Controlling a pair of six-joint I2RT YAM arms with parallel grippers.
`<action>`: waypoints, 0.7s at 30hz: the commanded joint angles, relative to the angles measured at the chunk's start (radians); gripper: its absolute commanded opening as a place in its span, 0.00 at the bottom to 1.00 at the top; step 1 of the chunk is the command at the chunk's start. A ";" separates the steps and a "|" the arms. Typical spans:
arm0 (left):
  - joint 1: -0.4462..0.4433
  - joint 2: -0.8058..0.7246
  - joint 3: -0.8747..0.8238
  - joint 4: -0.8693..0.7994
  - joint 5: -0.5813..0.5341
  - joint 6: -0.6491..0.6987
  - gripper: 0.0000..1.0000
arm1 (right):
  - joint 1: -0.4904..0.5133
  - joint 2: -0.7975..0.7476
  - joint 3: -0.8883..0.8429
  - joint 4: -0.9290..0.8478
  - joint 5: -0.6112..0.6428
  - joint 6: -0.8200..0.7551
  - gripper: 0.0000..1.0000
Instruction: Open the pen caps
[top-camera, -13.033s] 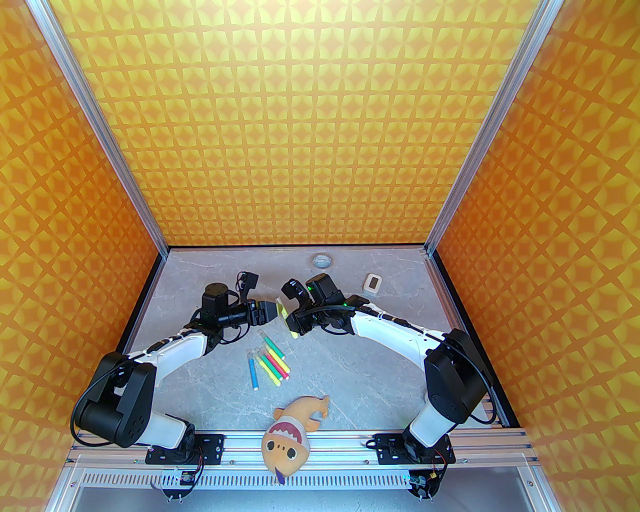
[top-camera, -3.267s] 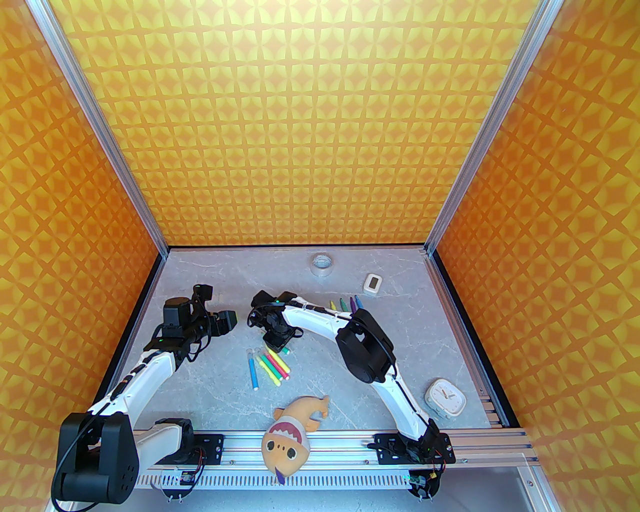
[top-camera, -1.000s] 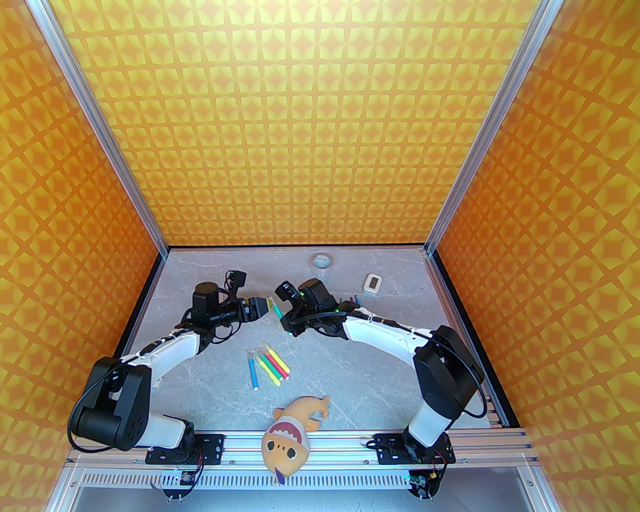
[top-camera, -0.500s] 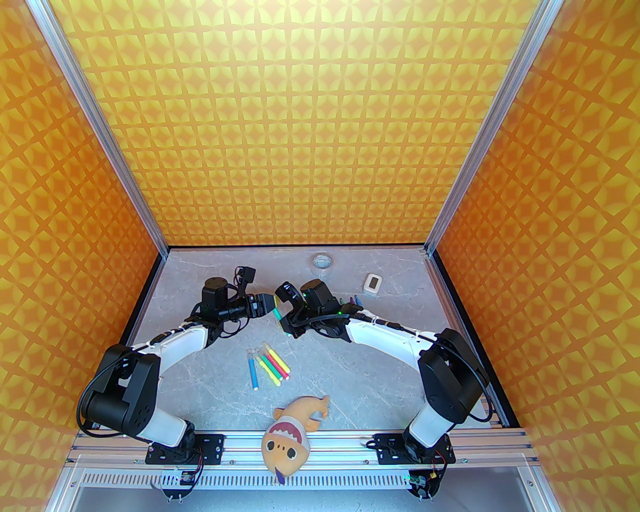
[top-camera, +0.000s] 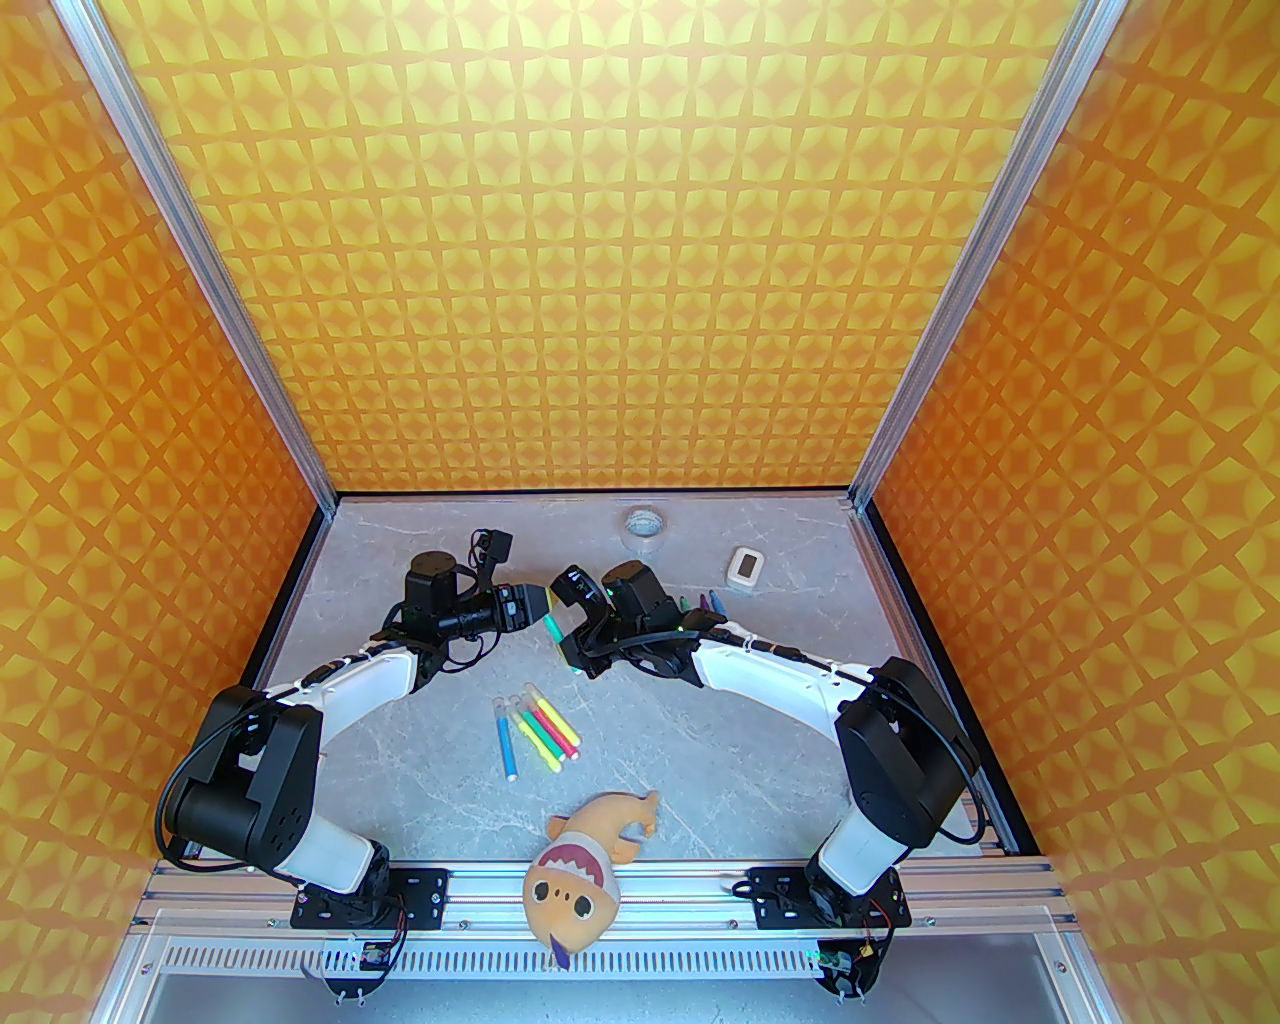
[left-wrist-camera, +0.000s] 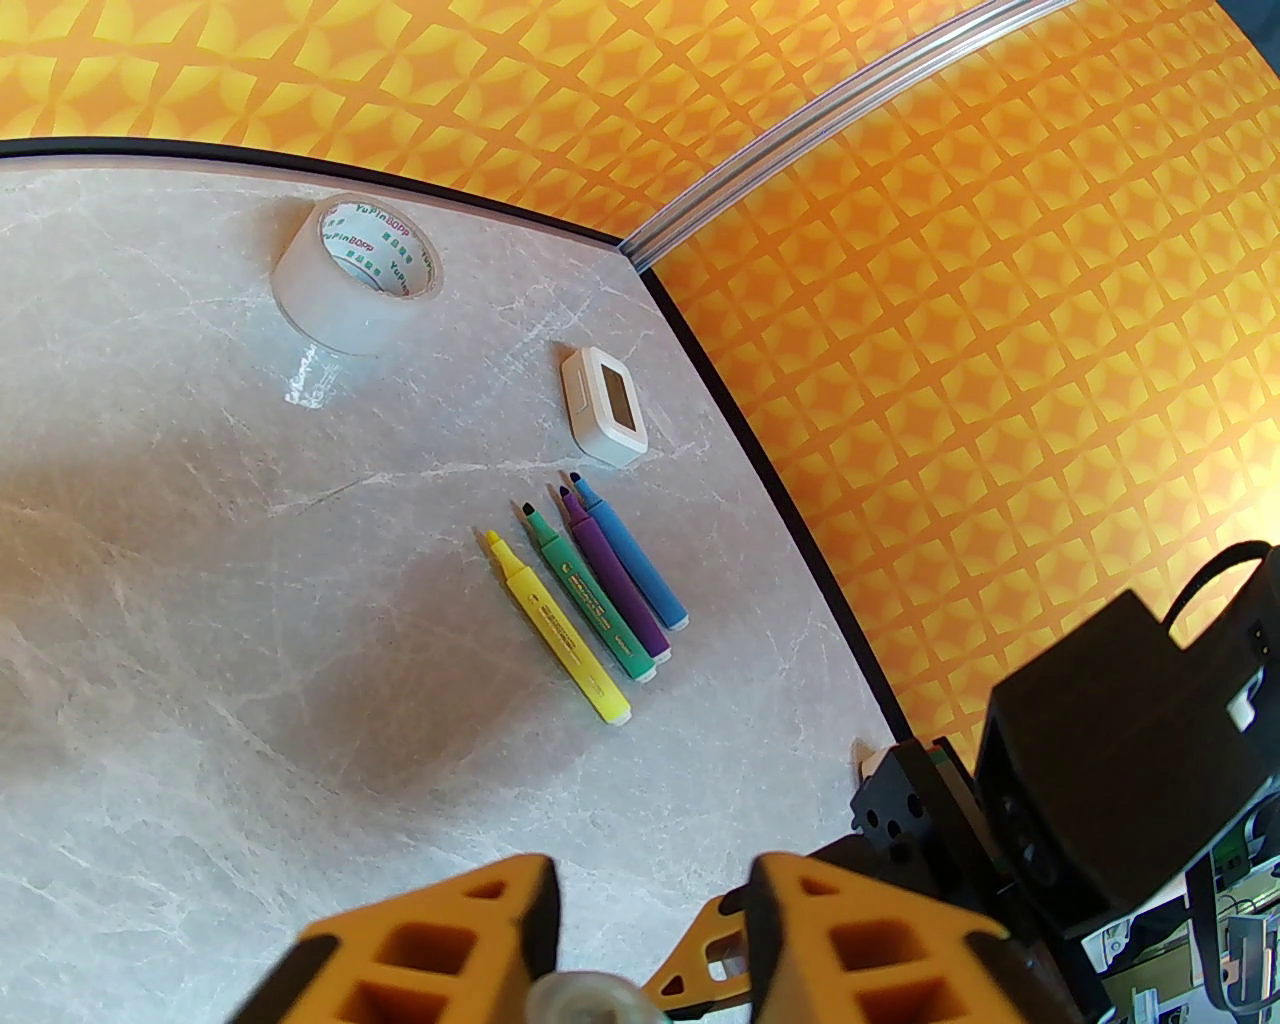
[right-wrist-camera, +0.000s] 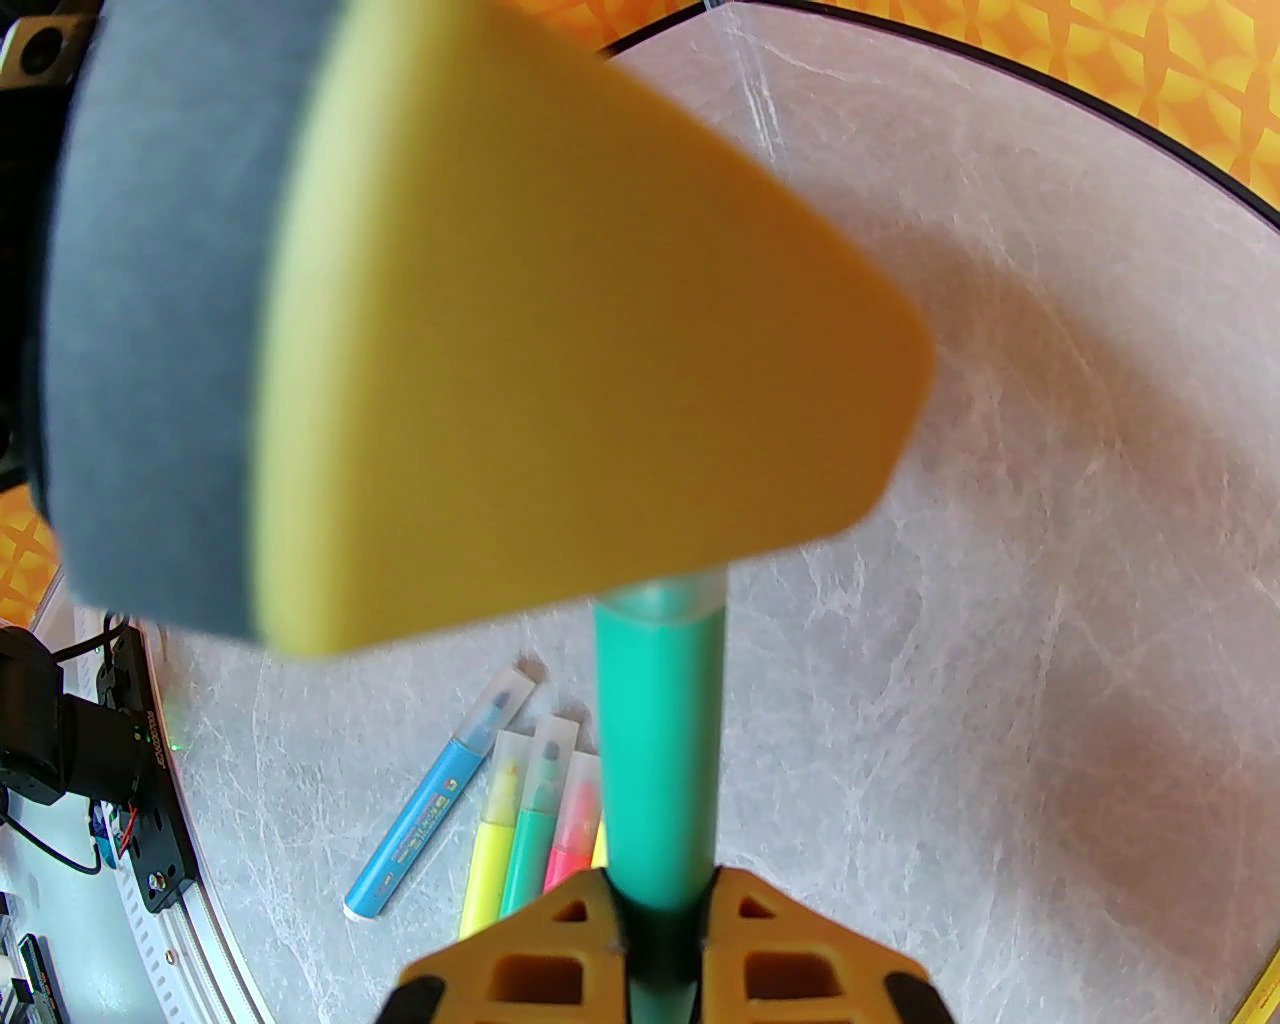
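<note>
My right gripper (top-camera: 573, 647) (right-wrist-camera: 660, 960) is shut on the barrel of a green marker (top-camera: 552, 630) (right-wrist-camera: 655, 750) and holds it above the table. Its translucent pen cap (left-wrist-camera: 590, 1000) (right-wrist-camera: 665, 600) lies between the fingers of my left gripper (top-camera: 538, 603) (left-wrist-camera: 650, 880). That gripper is open, with a gap showing on one side of the cap. Several capped markers (top-camera: 538, 732) lie side by side mid-table, their whitish caps (right-wrist-camera: 508, 702) pointing away from me. Several uncapped markers (left-wrist-camera: 590, 600) (top-camera: 700, 603) lie at the back right.
A clear tape roll (top-camera: 640, 526) (left-wrist-camera: 355, 275) and a small white display unit (top-camera: 745, 567) (left-wrist-camera: 605, 405) sit near the back wall. A plush shark toy (top-camera: 585, 850) lies at the front edge between the arm bases.
My left gripper has moved right and closed in around the cap end of the green marker. The right gripper has kept the marker almost still.
</note>
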 joint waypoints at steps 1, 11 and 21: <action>-0.011 0.008 0.030 0.005 0.021 -0.004 0.30 | -0.003 -0.033 -0.012 0.030 0.003 0.012 0.00; -0.013 0.011 0.036 0.006 0.027 -0.014 0.11 | -0.003 -0.046 -0.024 0.046 0.040 0.017 0.10; -0.013 -0.013 0.039 0.021 0.064 -0.047 0.00 | -0.003 -0.033 -0.041 0.113 0.032 0.031 0.30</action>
